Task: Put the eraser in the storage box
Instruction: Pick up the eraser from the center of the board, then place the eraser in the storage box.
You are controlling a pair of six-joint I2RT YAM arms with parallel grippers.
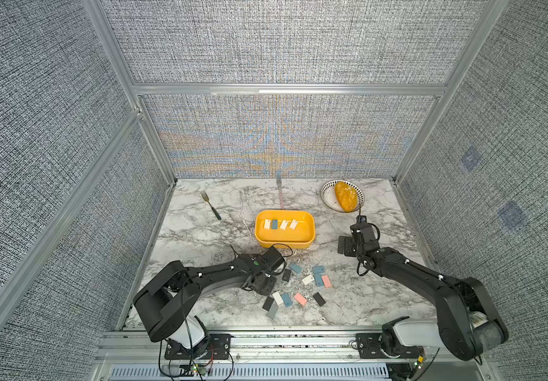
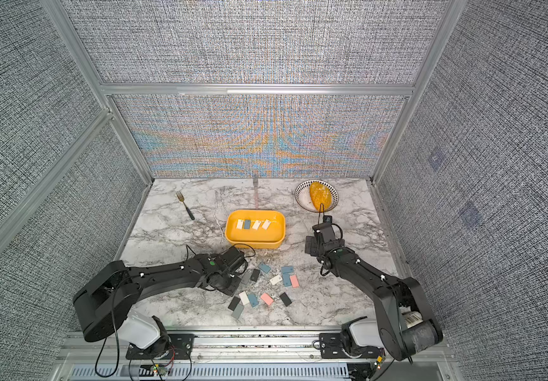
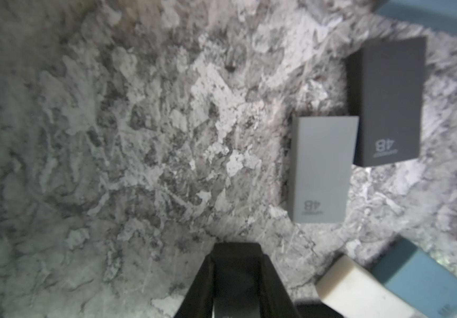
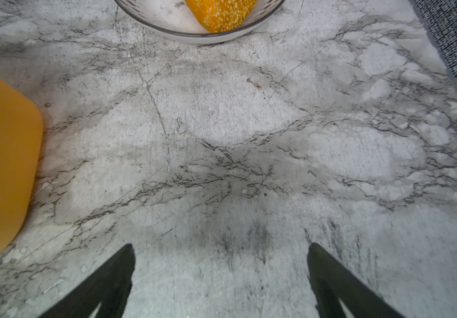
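Down at the near left of the marble table (image 3: 111, 137), my left gripper (image 3: 237, 249) is clamped on a black eraser (image 3: 237, 275). In the left wrist view it shows as a dark block filling the narrow gap between the fingers. Just beyond the fingertips lie a light grey eraser (image 3: 322, 168) and a dark grey eraser (image 3: 387, 102), touching along part of one side, among the loose erasers (image 1: 300, 298) scattered to the gripper's right. Farther off, at the table's centre, sits the yellow storage box (image 1: 284, 244). It holds a row of four: three white erasers (image 1: 267, 224) and one blue eraser (image 1: 274, 224). Right of the box, my right gripper (image 4: 220, 247) hangs over bare marble, jaws spread wide. At the far right, a white bowl (image 1: 325, 201) with a dark-patterned rim holds one orange, seed-flecked oblong (image 1: 345, 197).
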